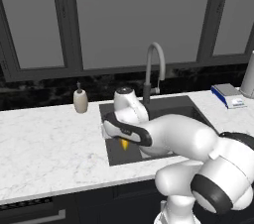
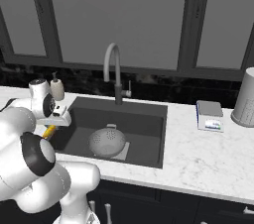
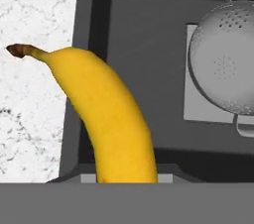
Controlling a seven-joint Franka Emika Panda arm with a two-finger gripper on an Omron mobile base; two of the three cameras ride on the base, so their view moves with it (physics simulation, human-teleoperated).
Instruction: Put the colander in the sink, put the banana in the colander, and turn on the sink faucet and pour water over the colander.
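My gripper (image 2: 51, 127) is shut on the yellow banana (image 3: 110, 117), which hangs over the left edge of the sink (image 2: 145, 128). The banana's dark stem tip points out over the white counter. A bit of the banana (image 1: 124, 143) shows under my white hand, and its lower end (image 2: 48, 131) shows below the hand at the sink's left rim. The silver-grey colander (image 2: 106, 141) sits upright on the lighter square at the sink bottom, to the right of the banana; in the hand view the colander (image 3: 223, 64) is empty. The gooseneck sink faucet (image 2: 113, 68) stands behind the basin, with no water running.
A beige soap dispenser (image 2: 57, 88) stands at the sink's back left corner. On the counter to the right lie a blue and white scale (image 2: 209, 116) and a grey canister (image 2: 245, 99). Dark windows rise behind the counter. My white arm (image 1: 178, 136) crosses the sink's front.
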